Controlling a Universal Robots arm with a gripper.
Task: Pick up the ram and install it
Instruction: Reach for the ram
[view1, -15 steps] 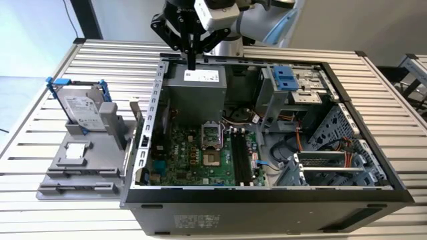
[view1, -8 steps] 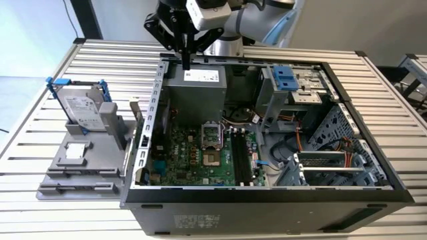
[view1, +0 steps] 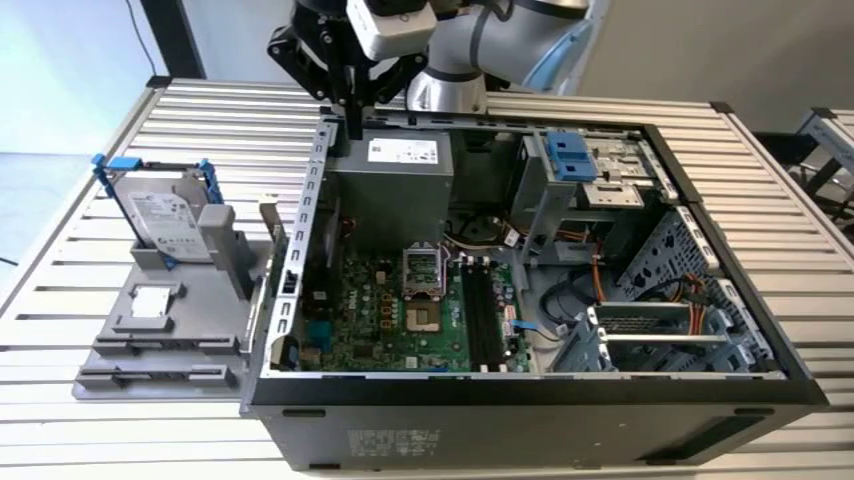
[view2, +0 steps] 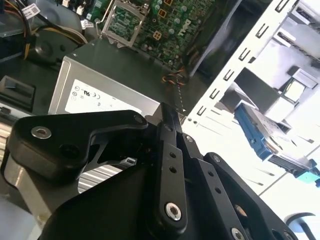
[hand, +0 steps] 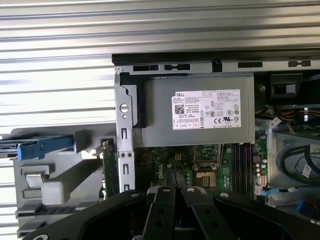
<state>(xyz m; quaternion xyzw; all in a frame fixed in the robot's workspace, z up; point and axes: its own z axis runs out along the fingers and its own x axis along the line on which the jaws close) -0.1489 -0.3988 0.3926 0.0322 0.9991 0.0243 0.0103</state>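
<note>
Black pincer (view1: 356, 122) is hovering, clenched and empty, above the power supply (hand: 195, 115); greenish ram (hand: 110, 170) is standing on edge in the grey holder (hand: 55, 192), just outside the case wall (hand: 125, 150), apart from the pincer.

Grey arm (view1: 461, 60), blue joint cap (view1: 567, 50), black screw-studded end effector (view1: 355, 120)

Slatted metal table (view1: 200, 115) being seen spreading across the whole frame, open computer case (view1: 534, 425) being carried on it from centre to lower right, grey holder stand (view1: 134, 378) being borne at lower left, just beside the case's wall.
</note>
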